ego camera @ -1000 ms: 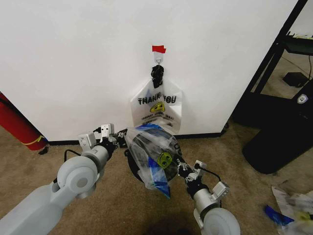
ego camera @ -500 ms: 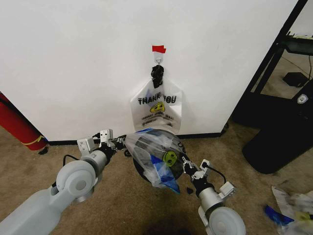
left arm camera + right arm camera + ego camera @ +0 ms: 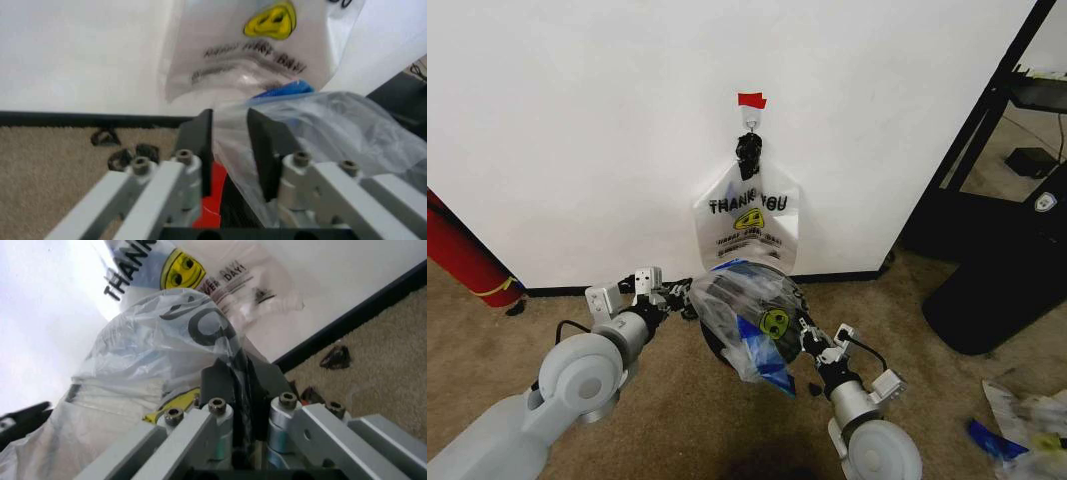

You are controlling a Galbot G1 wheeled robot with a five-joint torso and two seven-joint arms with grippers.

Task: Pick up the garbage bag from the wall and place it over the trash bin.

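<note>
Both arms are down low in front of the wall (image 3: 577, 130), and this is the fitting step: the garbage bag (image 3: 749, 318) is off its hook and held by the right gripper only, draped over the trash bin (image 3: 719, 345), which sits on the carpet just beneath the plastic.

The left gripper (image 3: 679, 297) is opening at one side of the bag's mouth. In the left wrist view its fingers (image 3: 200, 145) stand a little apart with a fold of clear film (image 3: 230, 135) running between them, the blue trim just beyond the fingertips and the bin's red base showing below. I judge that a loose touch on the bag, not a pinch.

The right gripper (image 3: 805, 337) takes the opposite side. Its fingers (image 3: 217, 377) are drawn close together with the film clamped in the narrow slot between them, and the bulk of the bag billows out ahead of the fingertips.

A second printed bag (image 3: 747, 225) hangs on the wall from the hook (image 3: 750, 120) under the red tape (image 3: 751, 100), straight behind the work.

What the next move calls for, to my eye: spread the mouth wide, lower both sides evenly past the rim, and not tear the thin film.
</note>
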